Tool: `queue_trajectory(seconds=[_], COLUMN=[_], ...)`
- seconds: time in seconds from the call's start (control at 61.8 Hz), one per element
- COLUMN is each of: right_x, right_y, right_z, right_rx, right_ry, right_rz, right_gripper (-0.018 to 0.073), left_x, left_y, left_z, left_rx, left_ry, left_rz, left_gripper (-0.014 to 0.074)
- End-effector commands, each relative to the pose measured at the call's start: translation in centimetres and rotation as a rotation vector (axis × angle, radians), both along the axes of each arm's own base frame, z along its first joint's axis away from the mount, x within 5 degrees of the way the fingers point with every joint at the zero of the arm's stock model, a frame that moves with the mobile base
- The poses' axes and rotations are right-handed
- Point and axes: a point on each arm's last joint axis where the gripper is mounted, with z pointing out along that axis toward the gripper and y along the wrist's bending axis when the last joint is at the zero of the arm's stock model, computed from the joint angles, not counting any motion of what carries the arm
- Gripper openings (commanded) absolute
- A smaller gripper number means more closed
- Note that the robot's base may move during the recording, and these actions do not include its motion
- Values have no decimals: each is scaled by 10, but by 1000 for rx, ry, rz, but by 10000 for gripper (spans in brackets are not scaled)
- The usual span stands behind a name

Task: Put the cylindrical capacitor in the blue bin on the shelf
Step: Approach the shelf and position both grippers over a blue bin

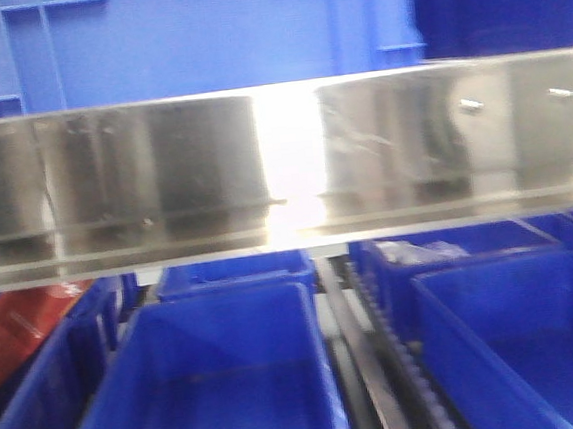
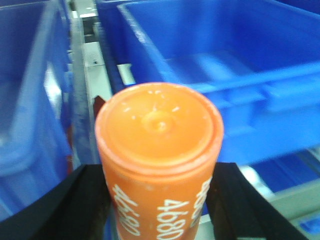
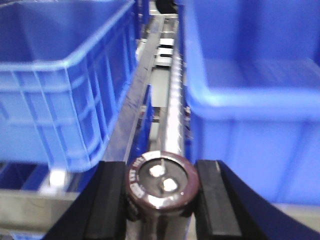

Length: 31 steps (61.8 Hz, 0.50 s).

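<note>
Capacitor [image 3: 161,186]: gripped, terminal end showing, in right claw [image 3: 161,194], facing the gap [image 3: 162,95] between left bin [image 3: 55,85] and right bin [image 3: 255,100].
Left claw [image 2: 159,205]: clamped on orange cylinder [image 2: 159,135].
Risk: it may drop into the gap, missing both bins.
Cause: releasing before the claw is centred over a bin; the short smooth body could slip.

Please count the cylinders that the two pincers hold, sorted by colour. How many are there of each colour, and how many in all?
Orange cylinder, held in the left pincer: 1
Dark maroon cylindrical capacitor, held in the right pincer: 1
Total: 2
</note>
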Motion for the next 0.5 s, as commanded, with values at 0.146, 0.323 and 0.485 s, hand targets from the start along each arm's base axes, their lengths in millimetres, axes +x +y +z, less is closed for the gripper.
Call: queue_trajectory(seconds=[0.146, 0.323, 0.485], right_x=[1, 1, 1], right_y=[0, 0, 0], right_z=[2, 2, 2], right_rx=[6, 6, 6], right_ry=[-27, -27, -27], right_rz=[-3, -3, -3], right_gripper=[-162, -162, -162], left_x=[-1, -1, -1], left_y=[-1, -1, -1], left_z=[2, 2, 2], left_rx=[-16, -16, -16], left_ry=[-20, -20, -20], left_rz=[-6, -6, -6], left_gripper=[-111, -111, -111])
